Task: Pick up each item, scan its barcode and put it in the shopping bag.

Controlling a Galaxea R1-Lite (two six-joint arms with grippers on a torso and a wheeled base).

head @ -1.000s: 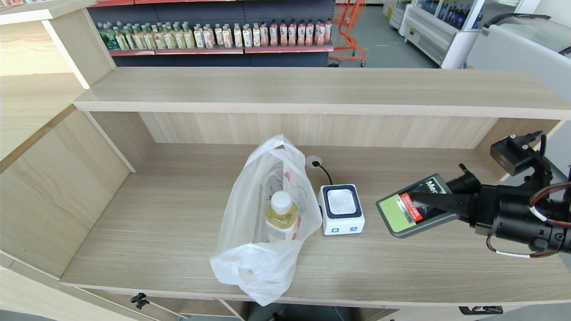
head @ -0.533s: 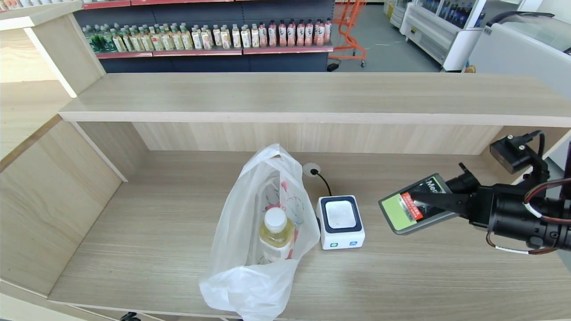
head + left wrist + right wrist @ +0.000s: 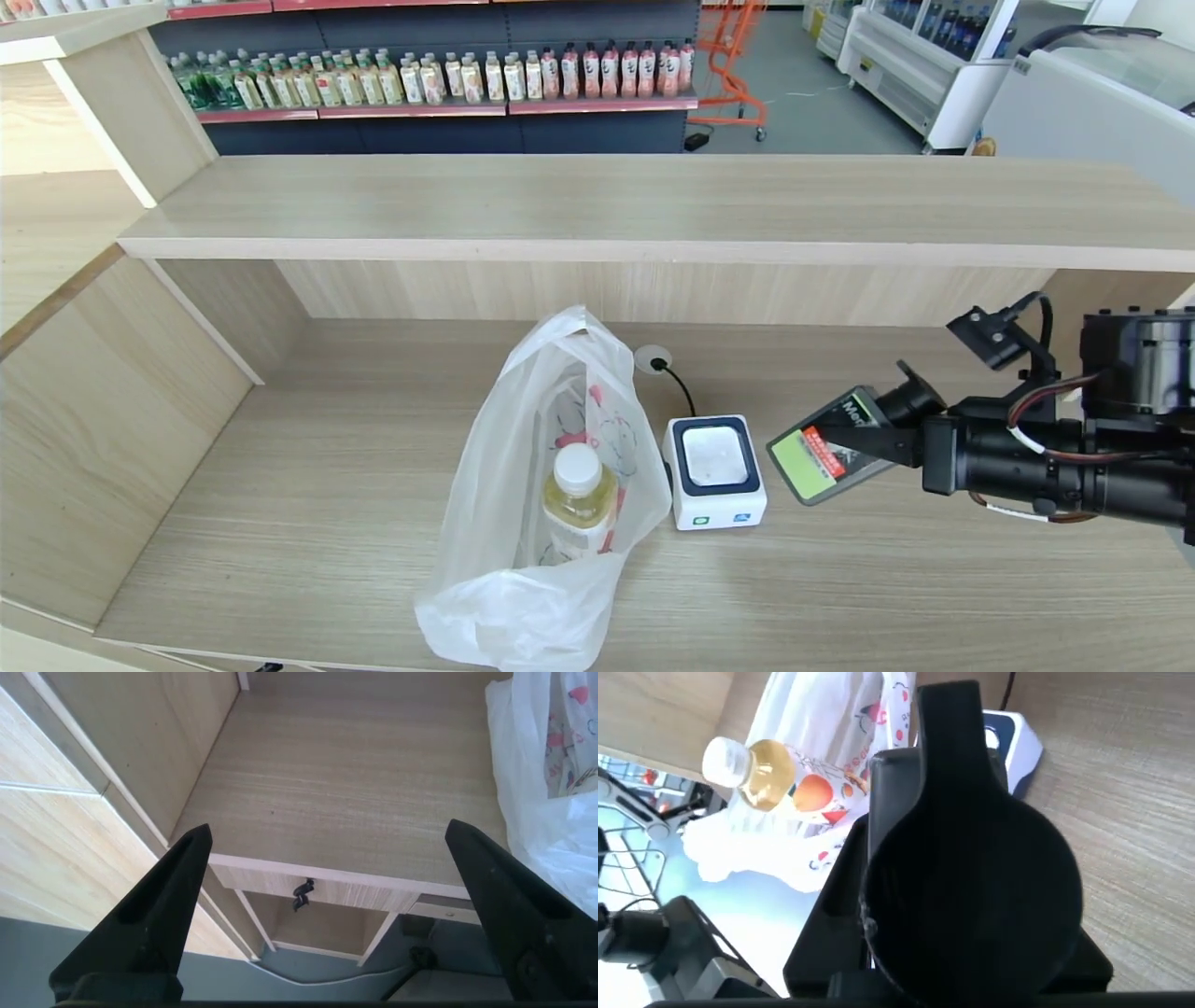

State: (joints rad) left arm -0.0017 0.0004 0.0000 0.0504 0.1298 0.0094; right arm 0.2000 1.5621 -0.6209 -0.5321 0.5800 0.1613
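Our right gripper [image 3: 854, 437] is clamped on a flat dark box [image 3: 794, 459] with a green and red label, and one black finger [image 3: 873, 441] lies across the labelled face. We hold the box tilted in the air above the wooden counter [image 3: 327, 485], with its label turned upward. It is just to the right of the small white scanner [image 3: 714, 459] and does not touch it. The scanner sits on the counter with its window facing up, and a black cable [image 3: 680, 387] runs from it back to a round hole [image 3: 653, 357] in the counter. Just left of the scanner stands the white plastic shopping bag [image 3: 523, 607] with its mouth open. A bottle [image 3: 579, 499] of yellow drink with a white cap stands upright inside it. Our left gripper [image 3: 327, 840] hangs over the near edge of the counter beside the bag. Its two dark fingers [image 3: 159, 915] are spread wide with nothing between them.
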